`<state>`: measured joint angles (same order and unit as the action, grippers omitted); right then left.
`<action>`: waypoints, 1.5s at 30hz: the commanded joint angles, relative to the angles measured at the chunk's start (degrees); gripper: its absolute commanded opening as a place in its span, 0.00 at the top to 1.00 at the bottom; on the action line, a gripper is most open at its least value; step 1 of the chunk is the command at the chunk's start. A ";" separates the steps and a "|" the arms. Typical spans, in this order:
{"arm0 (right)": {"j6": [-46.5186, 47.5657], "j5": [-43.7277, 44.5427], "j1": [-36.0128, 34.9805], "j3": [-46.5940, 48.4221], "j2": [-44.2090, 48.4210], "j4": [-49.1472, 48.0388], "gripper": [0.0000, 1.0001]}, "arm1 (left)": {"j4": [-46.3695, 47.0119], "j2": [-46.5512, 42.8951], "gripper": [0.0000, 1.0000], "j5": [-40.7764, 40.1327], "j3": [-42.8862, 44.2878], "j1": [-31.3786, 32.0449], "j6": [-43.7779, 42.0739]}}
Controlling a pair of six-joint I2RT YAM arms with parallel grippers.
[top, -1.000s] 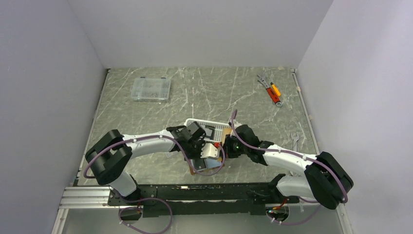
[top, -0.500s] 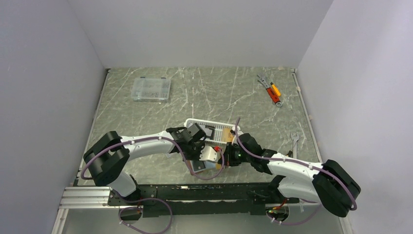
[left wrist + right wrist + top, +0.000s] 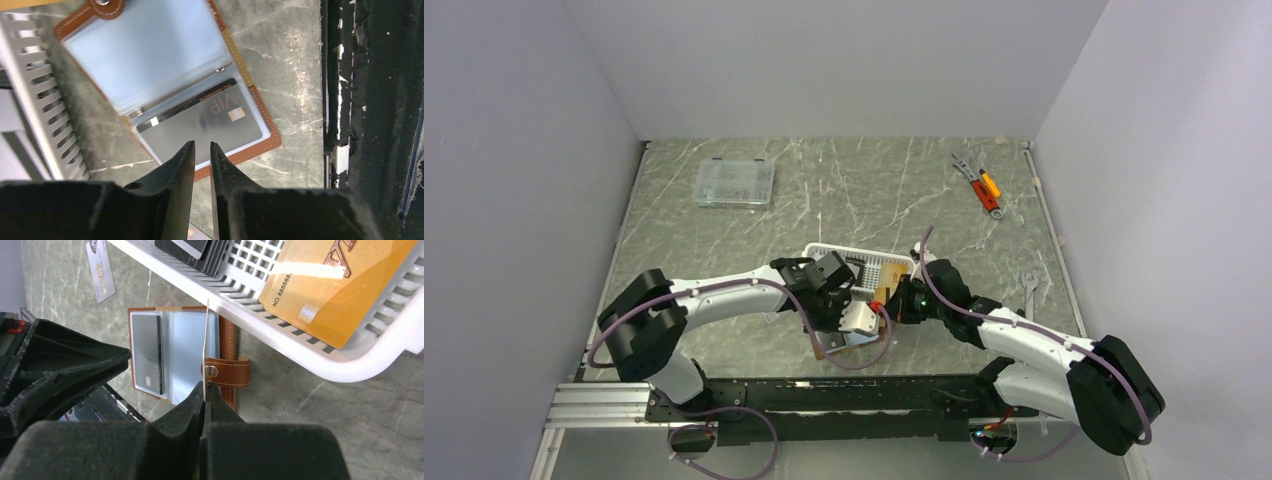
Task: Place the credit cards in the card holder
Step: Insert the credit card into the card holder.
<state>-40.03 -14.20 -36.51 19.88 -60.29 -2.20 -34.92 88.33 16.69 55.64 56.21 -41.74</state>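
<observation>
Our right fingers (image 3: 190, 405) pinch a thin card (image 3: 205, 340) edge-on above the open wallet (image 3: 187, 350), which lies on the desk (image 3: 325, 430) beside the basket (image 3: 280, 345); our left fingers (image 3: 182, 160), slightly parted and empty, hover over it.

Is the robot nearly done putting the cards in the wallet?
Not nearly. Done: one dark card sits in a sleeve of the open card holder. In hand: the right gripper pinches a thin card edge-on above it. Left: the gold card and a dark stack in the white basket, plus a pale card on the table.
</observation>
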 commanded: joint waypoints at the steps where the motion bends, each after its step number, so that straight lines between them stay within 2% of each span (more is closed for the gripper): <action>1: 0.19 -1.42 -0.08 0.17 -1.88 -4.92 1.00 | 1.08 2.97 0.77 1.31 -0.68 1.51 -0.11; 8: -2.40 -0.08 -1.64 -3.48 0.08 -6.73 1.00 | -0.85 4.76 0.77 -0.34 -2.40 6.53 -4.59; 12: -4.59 0.66 -3.37 -6.27 2.89 -6.65 1.00 | -4.55 3.81 0.78 0.76 -4.09 7.25 -8.24; 16: -5.13 2.05 -5.14 -6.24 7.33 -1.55 1.00 | -7.50 1.58 0.79 -0.26 -7.26 7.34 -11.84; 20: -3.80 3.53 -5.25 -2.64 13.59 4.91 1.00 | -8.54 0.36 0.79 -5.28 -9.65 7.30 -13.68; 22: -3.25 3.26 -5.58 -0.66 13.83 5.32 1.00 | -7.79 -1.07 0.79 -7.88 -10.75 7.21 -14.26; 29: -2.28 5.99 -12.16 4.54 1.76 -1.14 1.00 | -7.10 -4.00 0.76 -9.16 -6.37 4.94 -11.97; 35: 0.76 6.02 -14.11 9.48 -7.30 -4.47 1.00 | -11.28 -6.99 0.66 -1.24 -0.09 -0.72 -10.10; 39: 2.39 5.19 -14.34 12.93 -12.43 -5.35 1.00 | -11.08 -8.33 0.65 0.07 -1.82 -2.71 -9.51; 45: 1.87 6.52 -15.38 11.70 -16.35 -6.75 1.00 | -5.74 -7.57 0.66 -5.22 -9.21 -3.26 -9.91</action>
<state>-39.11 -9.21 -51.03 31.46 -75.68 -6.24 -42.61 80.49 13.37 50.59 53.32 -51.53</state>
